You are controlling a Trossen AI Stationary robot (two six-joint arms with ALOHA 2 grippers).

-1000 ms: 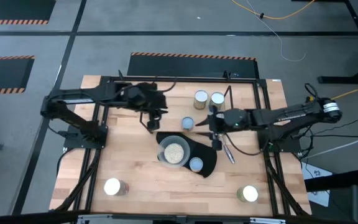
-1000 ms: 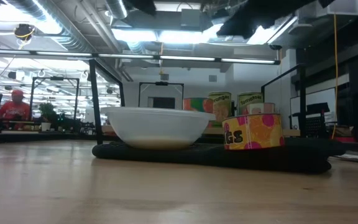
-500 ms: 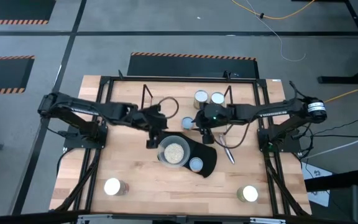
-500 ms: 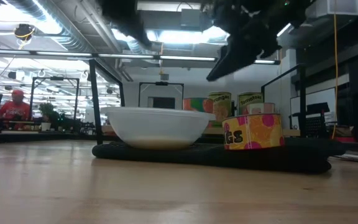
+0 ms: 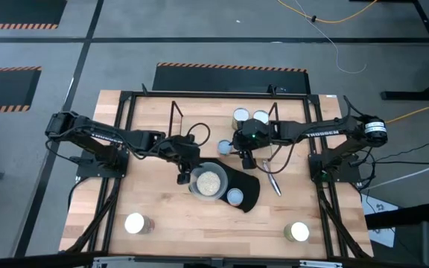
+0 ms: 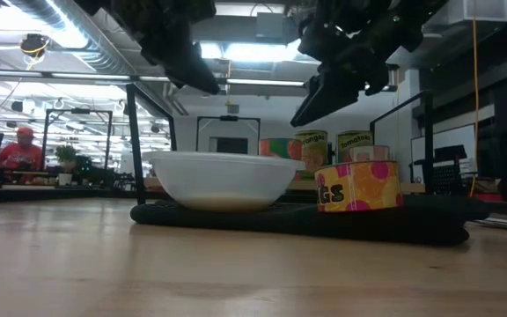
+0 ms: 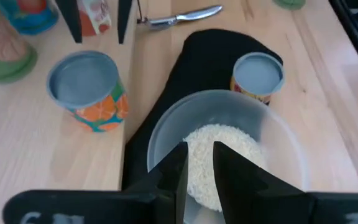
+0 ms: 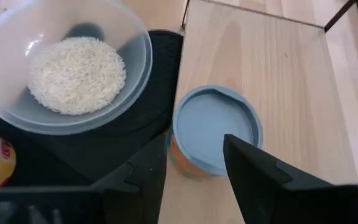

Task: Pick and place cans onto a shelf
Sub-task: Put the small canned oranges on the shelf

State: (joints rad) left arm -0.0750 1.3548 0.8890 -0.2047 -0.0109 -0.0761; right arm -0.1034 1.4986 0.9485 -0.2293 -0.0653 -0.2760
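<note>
Cans: 2 at shelf [image 5: 199, 112] end [image 5: 240, 115], [image 5: 260, 117]; 1 blue-lidded at shelf edge; 1 on black mat [image 5: 234, 196] beside rice bowl [image 5: 208, 180]; 2 at near table [image 5: 162, 216] corners [image 5: 135, 223], [image 5: 298, 231]. Right claw [image 8: 194, 171] spread, straddling blue-lidded can from above, not yet pinching. Left claw [image 7: 197, 165] slightly parted, empty, over bowl rim. Progress judged about halfway: 3 visible cans left to place.

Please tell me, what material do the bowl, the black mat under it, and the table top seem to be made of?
The bowl looks like thin clear plastic: the grains and the mat show through its wall, though from table height it looks cloudy white. The mat seems soft, perhaps rubber or foam: matte black, no shine, uneven edge. The table top looks like light wood, with visible grain and plank seams.
</note>
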